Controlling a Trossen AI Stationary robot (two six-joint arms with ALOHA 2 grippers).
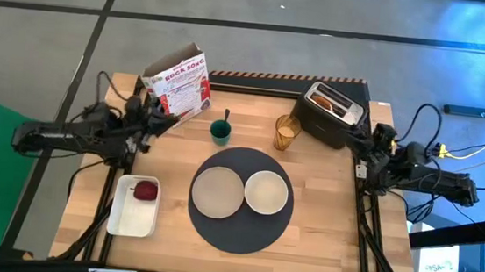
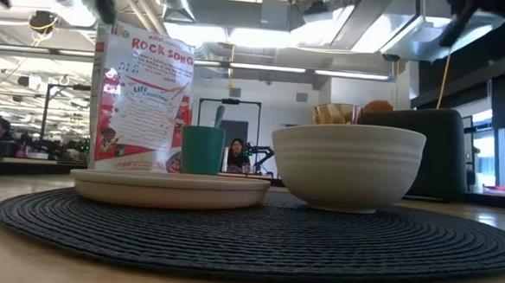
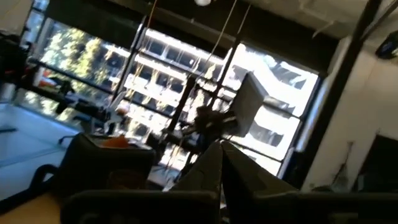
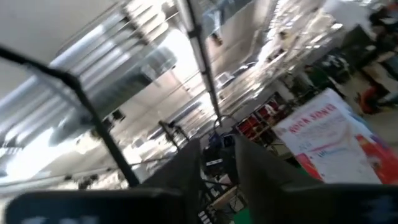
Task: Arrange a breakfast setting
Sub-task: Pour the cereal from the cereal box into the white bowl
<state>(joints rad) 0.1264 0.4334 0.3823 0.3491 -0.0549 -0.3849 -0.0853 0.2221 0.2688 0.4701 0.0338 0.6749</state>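
Landmark: large dark grey round mat [image 1: 241,227], centre-front of the wooden table [image 1: 321,240].

Left gripper [image 1: 151,119]: in motion, well left of the mat and behind it, at the table's left edge, just beside the upright cereal box [image 1: 179,82]. Wrist view shows its fingers [image 3: 208,171] pressed together, nothing between them.

White rectangular tray [image 1: 130,219]: just left of the mat, apart from it. Red fruit [image 1: 145,190] lies in its rear end.

Beige plate [image 1: 218,191]: on the mat, left half. White bowl [image 1: 266,192]: on the mat, right half, touching or nearly touching the plate.

Small green cup [image 1: 220,132]: just behind the mat, with a dark stick standing in it. Amber glass [image 1: 287,132]: behind the mat, right of the cup.

Black toaster [image 1: 333,113]: behind the mat's right side, toasted round [image 1: 324,98] in its slot.

Right gripper [image 1: 367,140]: right of the mat, at the table's right edge, near the toaster. Fingers [image 4: 186,168] close together, slim gap, empty.
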